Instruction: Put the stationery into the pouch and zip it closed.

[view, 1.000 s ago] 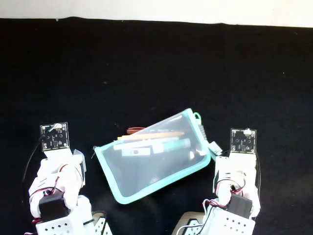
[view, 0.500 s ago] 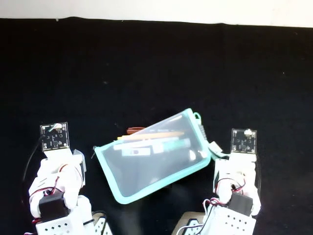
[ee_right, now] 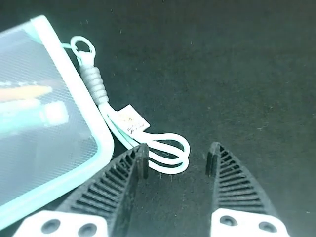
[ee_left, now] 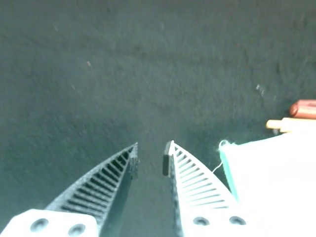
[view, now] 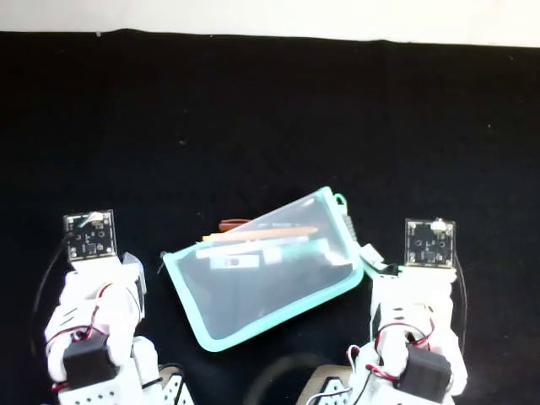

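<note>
Lower centre of the high view, on the black table [view: 253, 110]: pouch [view: 266, 278], stationery [view: 253, 246] inside. Probably light, soft, slick. Best hold judged to be the cord loop [ee_right: 165, 153]. Right tool [ee_right: 176, 159] open, empty, just beside it. Left tool [ee_left: 150, 160] narrowly open, empty.

Left gripper [ee_left: 151, 158]: two white ribbed fingers [ee_left: 197, 182], tips parted by a narrow gap with nothing between them. Black cloth [ee_left: 123, 64] lies under them.

Pouch [ee_left: 271, 173]: one corner in frame, pale and translucent, with a teal edge. The nearer finger is just beside that edge; contact cannot be judged. A thin pale thread [ee_left: 216, 167] strays from the pouch corner toward that finger.

Yellow stick [ee_left: 279, 125]: its blunt end shows at the pouch's far edge, touching or overlapping it. Whether it is inside cannot be told.

Reddish-brown piece [ee_left: 303, 108]: rounded end, just beyond the yellow stick on the side away from the pouch, lying on the cloth.
</note>
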Motion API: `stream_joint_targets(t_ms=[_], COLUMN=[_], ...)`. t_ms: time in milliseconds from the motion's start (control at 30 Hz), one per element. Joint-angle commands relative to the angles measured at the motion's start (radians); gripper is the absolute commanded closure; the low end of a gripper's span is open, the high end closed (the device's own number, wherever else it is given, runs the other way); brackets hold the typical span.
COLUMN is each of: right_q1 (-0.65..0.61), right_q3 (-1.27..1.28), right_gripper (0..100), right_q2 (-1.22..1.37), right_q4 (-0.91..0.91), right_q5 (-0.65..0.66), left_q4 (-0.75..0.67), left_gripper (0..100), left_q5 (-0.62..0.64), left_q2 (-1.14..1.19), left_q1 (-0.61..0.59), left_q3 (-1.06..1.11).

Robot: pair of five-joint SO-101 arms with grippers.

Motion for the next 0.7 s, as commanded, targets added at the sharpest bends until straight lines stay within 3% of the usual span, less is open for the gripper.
stream_joint_targets(t_ms=[0,367,533,667], right_q1=[-0.015,-0.015,-0.015,-0.015], right_q3=[-0.104,-0.381,-0.582,-0.723], right_gripper=[79.3,79.3,79.3,79.3], right_q2=[0.012,0.045,0.176,0.295], right_q4=[0.062,0.205,0.214,0.205], right_q5=[-0.011,-0.011,-0.012,-0.012], left_q4=[0.055,0.066,0.083,0.095], left_gripper=[88,88,88,88], left_q5=[0.008,0.008,0.008,0.006], left_q2=[0.01,0.027,0.179,0.328], left_q1=[0.013,0.013,0.021,0.102], left_q3=[-0.114,-0.314,-0.519,-0.71])
